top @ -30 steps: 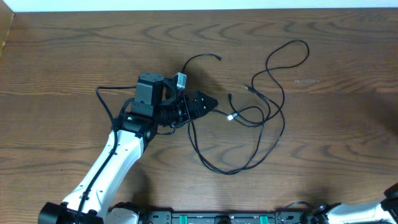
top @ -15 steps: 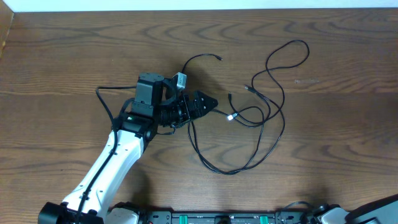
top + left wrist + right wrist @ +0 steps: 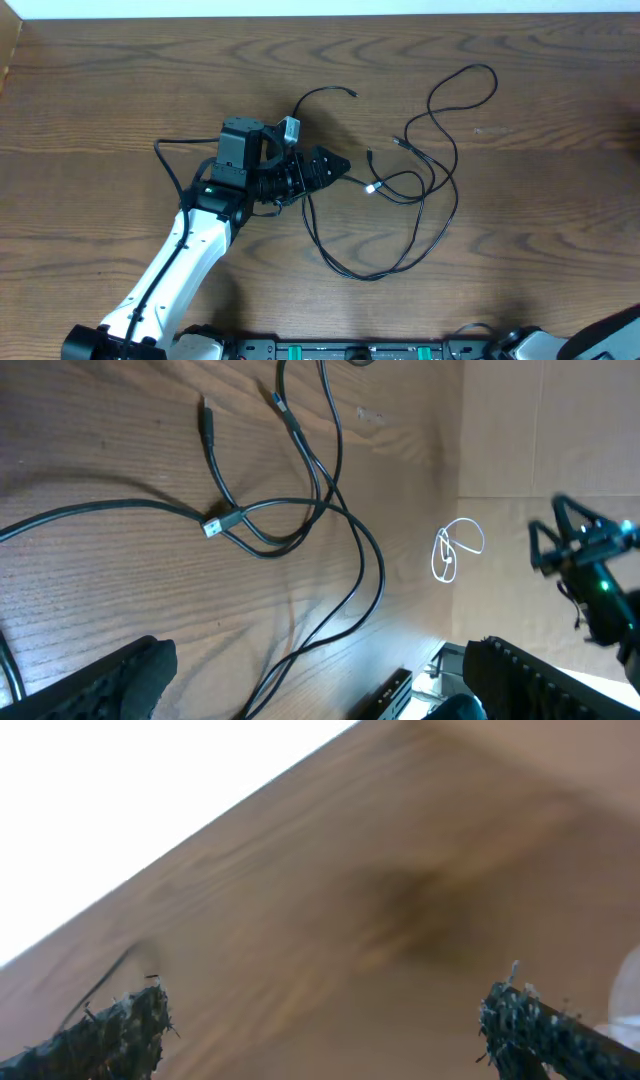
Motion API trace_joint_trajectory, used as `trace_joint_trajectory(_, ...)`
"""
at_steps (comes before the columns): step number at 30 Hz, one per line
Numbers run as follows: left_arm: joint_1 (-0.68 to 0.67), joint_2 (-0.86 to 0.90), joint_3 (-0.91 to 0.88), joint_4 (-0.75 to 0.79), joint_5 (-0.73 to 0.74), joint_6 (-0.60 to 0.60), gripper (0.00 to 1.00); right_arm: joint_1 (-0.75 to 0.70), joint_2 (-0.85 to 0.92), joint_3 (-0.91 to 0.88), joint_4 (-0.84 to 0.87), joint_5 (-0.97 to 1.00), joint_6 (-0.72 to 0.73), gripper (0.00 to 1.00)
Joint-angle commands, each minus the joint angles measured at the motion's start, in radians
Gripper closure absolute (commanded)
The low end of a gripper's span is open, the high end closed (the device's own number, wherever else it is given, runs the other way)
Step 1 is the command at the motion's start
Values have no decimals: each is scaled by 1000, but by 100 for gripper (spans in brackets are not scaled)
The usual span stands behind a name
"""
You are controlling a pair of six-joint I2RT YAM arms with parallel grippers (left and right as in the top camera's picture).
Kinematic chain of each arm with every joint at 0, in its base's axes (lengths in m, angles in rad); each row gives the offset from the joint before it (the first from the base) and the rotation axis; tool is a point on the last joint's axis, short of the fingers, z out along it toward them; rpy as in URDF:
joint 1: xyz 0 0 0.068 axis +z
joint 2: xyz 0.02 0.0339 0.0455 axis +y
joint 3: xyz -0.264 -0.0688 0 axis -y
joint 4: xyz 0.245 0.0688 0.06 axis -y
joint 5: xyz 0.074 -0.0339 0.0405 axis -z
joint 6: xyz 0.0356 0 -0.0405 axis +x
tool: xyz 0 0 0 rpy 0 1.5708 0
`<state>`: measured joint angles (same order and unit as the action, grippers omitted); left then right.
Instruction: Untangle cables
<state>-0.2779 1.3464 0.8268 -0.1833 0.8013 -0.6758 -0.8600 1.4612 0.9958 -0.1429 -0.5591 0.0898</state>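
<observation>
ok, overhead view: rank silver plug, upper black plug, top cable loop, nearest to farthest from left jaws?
1. Silver plug, just past the jaws.
2. Upper black plug, higher in frame.
3. Top cable loop, far upper right of frame.

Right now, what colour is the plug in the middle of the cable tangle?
Silvery white plug; it shows best in the left wrist view.

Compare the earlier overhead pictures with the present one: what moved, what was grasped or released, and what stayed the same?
The right arm, at the lower right corner of the overhead view, shifted a long way: its white link now slants more steeply toward the edge. Nothing was taken hold of or let go. The left tool, open, and the cables stayed put.
</observation>
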Motion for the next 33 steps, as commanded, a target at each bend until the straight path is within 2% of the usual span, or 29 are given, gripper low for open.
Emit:
trace_joint_trajectory(1,-3,2,-4,-3,-6,13,4,126,31,12,-20,-107,-62,1)
trace_joint_trajectory(9,-3,2,-4,-3,-6,13,4,429,43,11,-103,-211,-61,1)
trace_joint_trajectory(15,-3,2,-4,-3,-6,13,4,635,48,5,-247,-210,-42,1)
trace_joint_trajectory(21,-3,2,-4,-3,-6,13,4,848,78,-5,-274,-206,-46,1)
trace_joint_trajectory(24,-3,2,-4,-3,-6,13,4,960,92,-11,-290,-124,-46,1)
trace_joint_trajectory(28,-3,2,-4,-3,-6,13,4,1088,101,-11,-357,117,14,1)
trace_joint_trajectory(33,-3,2,-4,-3,-6,13,4,1151,101,-11,-428,239,56,3)
